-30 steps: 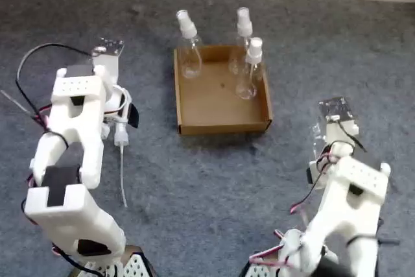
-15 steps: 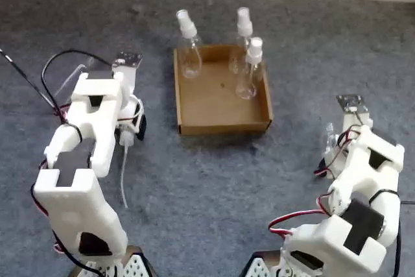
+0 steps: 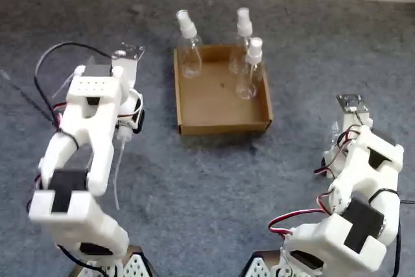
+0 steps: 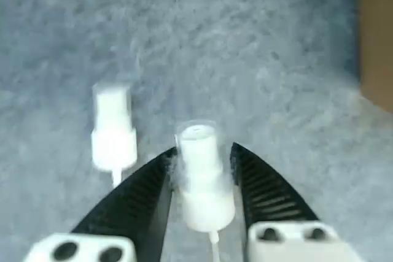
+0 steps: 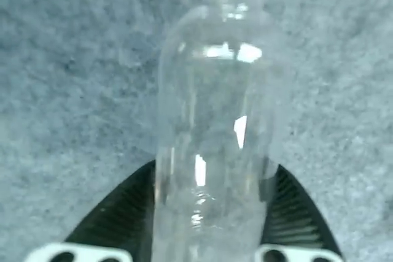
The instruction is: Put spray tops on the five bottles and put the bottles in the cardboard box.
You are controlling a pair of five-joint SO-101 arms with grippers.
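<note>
The left fingers [image 4: 144,197] are closed snugly on a white plastic spray top [image 4: 202,182], its dip tube hanging free, ready for fitting. The right fingers [image 5: 116,219] clamp an uncapped clear plastic bottle [image 5: 215,90], well apart from the shallow brown cardboard box [image 3: 220,123], presumably steadying it for capping.

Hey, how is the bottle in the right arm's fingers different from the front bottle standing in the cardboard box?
The bottle in the right gripper has a bare threaded neck; the front bottle wears a white spray top. The held bottle is clamped between the fingers, outside the cardboard box; the front bottle stands upright inside it, untouched. Both are clear and look empty.
</note>
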